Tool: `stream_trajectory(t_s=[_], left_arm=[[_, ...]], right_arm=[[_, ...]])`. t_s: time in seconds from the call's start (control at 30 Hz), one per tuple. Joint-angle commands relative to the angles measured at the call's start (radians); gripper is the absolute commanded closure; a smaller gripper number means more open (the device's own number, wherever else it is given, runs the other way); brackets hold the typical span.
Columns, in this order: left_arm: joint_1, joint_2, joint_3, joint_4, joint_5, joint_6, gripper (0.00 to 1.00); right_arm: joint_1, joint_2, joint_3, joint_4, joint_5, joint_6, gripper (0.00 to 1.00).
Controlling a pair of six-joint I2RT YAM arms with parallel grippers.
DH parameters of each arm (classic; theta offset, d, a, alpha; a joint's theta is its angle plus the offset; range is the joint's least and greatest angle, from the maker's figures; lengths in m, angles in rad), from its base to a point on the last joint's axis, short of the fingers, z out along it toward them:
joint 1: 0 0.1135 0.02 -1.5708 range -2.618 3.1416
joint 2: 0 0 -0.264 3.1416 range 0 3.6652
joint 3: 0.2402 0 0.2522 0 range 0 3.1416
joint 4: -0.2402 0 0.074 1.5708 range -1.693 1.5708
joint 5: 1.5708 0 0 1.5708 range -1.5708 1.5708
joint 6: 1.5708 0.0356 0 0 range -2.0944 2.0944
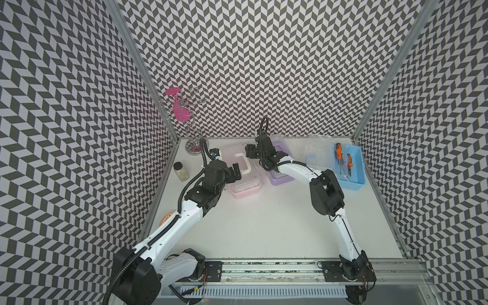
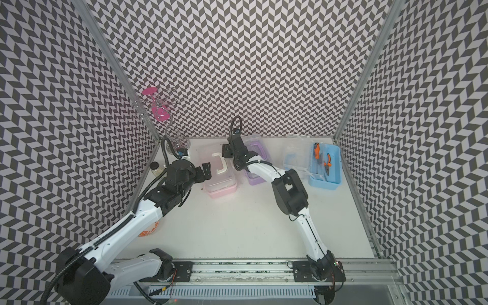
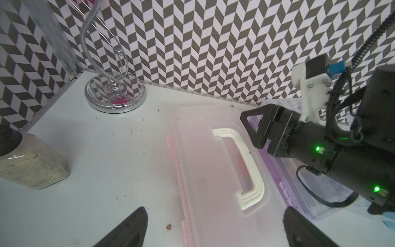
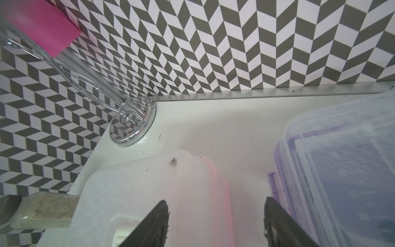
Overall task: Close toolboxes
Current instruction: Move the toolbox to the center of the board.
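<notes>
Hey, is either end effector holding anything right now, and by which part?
Nothing is held. The left end effector and the right end effector both stand open over the pink toolbox, gripping no part of it.

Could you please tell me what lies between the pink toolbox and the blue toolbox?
The purple toolbox lies between the pink toolbox and the blue toolbox, as both top views show.
</notes>
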Motion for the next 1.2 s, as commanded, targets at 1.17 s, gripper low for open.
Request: stream_trajectory(t_s=[1.17], left_arm=[[-0.365, 0.533, 0.197, 0.241, 0.365, 0.187, 0.01]], right_arm=[[-0.754, -0.772, -0.870, 0.014, -0.072, -0.025, 0.22]])
